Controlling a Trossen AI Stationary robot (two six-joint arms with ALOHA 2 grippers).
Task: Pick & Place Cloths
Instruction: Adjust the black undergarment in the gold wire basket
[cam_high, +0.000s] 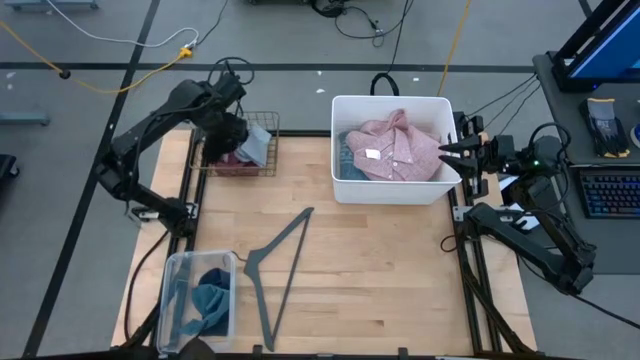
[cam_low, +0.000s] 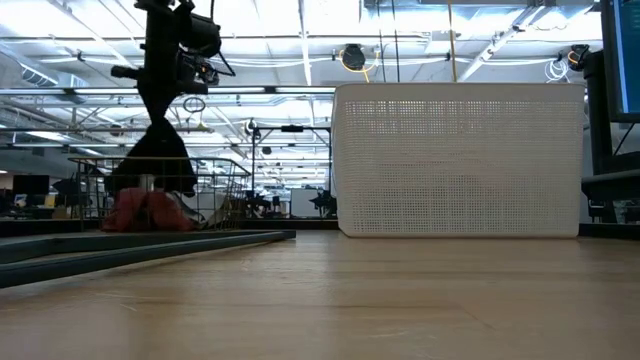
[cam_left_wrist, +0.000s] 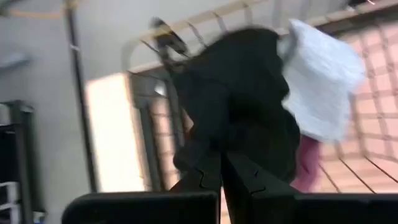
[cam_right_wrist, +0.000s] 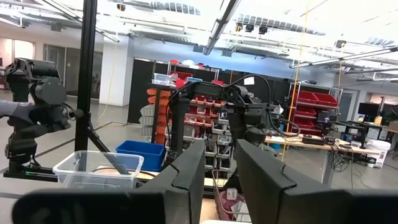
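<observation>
**Mia:** What was the left claw doing?

**Ben:** It was pinched tight on a black cloth. It hung over the wire basket at the far left part of the counter. The black cloth dangled from it, with its bottom end down in the basket.

**Mia:** Was anything else in that basket?

**Ben:** Yes. A pale grey-blue cloth and a maroon cloth lay inside.

**Mia:** And the right claw?

**Ben:** It waited at the right edge of the white bin. Its two fingers stood a bit apart, and nothing was between them.

**Mia:** So how much was done?

**Ben:** Some of it, it seemed. A pink checked shirt lay in the white bin on top of something blue. A teal cloth and a darker one sat in the clear box near the front. The grey hanger lay on the counter between them.

**Mia:** Which way were the cloths going?

**Ben:** That was unclear.
</observation>
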